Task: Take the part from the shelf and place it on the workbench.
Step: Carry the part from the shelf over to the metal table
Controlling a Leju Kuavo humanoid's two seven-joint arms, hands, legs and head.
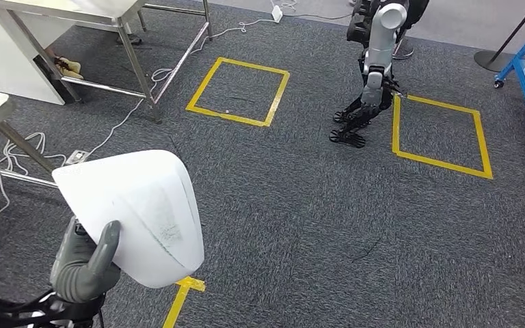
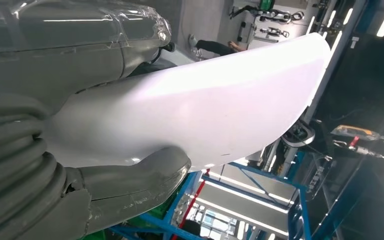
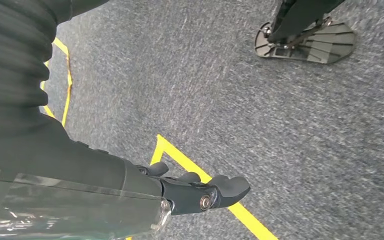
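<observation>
Presently my left hand grips the white part, thumb across its face. My right hand hangs over grey carpet, fingers curled, holding nothing.

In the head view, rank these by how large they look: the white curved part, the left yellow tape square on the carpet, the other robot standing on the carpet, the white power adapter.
1. White curved part, though inflated by nearness to the camera.
2. Other robot.
3. Left yellow tape square.
4. White power adapter, far smallest.
</observation>
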